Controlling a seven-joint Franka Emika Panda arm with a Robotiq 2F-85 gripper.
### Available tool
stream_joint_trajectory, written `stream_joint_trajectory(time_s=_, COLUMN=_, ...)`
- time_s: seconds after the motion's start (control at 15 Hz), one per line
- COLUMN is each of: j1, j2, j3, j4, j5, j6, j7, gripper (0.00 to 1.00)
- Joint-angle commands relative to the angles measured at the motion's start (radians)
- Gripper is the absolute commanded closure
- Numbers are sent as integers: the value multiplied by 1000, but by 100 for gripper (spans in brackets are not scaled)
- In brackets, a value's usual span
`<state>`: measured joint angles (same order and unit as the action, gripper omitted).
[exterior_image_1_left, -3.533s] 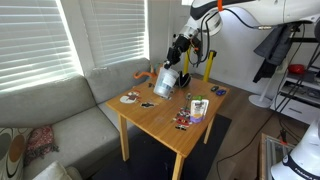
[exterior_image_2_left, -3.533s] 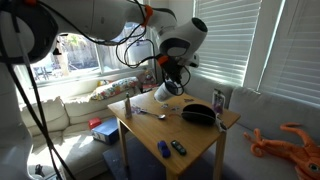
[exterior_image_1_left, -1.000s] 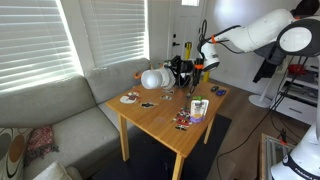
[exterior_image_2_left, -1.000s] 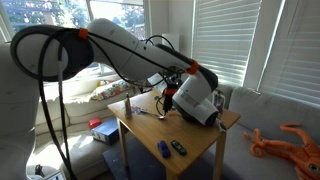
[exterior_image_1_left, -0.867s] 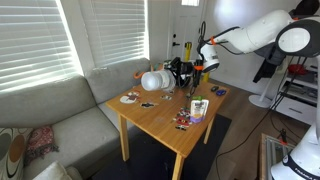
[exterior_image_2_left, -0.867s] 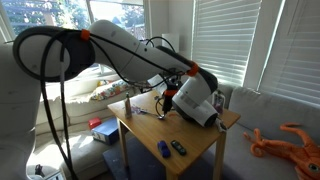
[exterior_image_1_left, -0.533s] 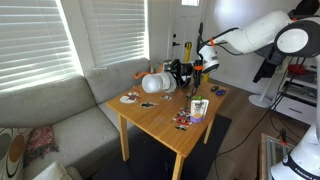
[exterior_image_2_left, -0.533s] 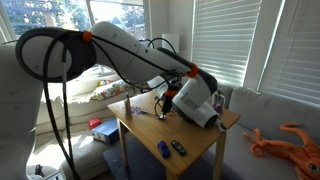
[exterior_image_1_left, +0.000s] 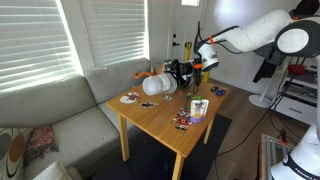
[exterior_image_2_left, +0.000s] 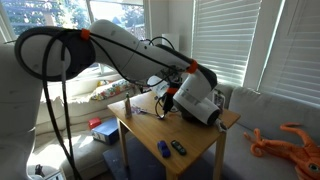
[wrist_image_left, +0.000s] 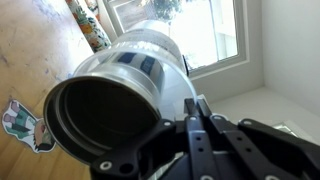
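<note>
My gripper (wrist_image_left: 197, 103) is shut on the rim of a white and silver cup (wrist_image_left: 130, 85), whose dark mouth faces the wrist camera. In both exterior views the cup (exterior_image_1_left: 157, 84) (exterior_image_2_left: 196, 100) hangs tipped on its side above the wooden table (exterior_image_1_left: 160, 120) (exterior_image_2_left: 195, 142), with the gripper (exterior_image_1_left: 177, 73) (exterior_image_2_left: 169, 100) at its rim. The cup hides the part of the table behind it in an exterior view.
On the table lie a flat cut-out sticker, a patterned pouch (exterior_image_1_left: 199, 108), small items (exterior_image_1_left: 183, 122), a spoon (exterior_image_2_left: 141, 112) and blue and dark pieces (exterior_image_2_left: 163, 150). An orange octopus toy (exterior_image_2_left: 291, 141) rests on the grey couch (exterior_image_1_left: 60, 125). Blinds cover the windows.
Since the earliest frames the cup has been swung from hanging mouth-up to lying on its side. Over the last second it has drifted slightly lower and toward the table's middle.
</note>
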<state>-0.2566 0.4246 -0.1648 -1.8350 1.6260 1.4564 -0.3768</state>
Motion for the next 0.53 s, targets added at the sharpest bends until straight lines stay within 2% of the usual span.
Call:
stream_joint_trajectory(time_s=0.0, j1=36, j2=-18, j3=-14, j4=53, j5=-71, j6=34, j7=73, gripper=99)
stream_joint_trajectory(time_s=0.47, j1=60, j2=-5, j3=-5, j4=140, j5=-216, j6=50, j7=140, gripper=99)
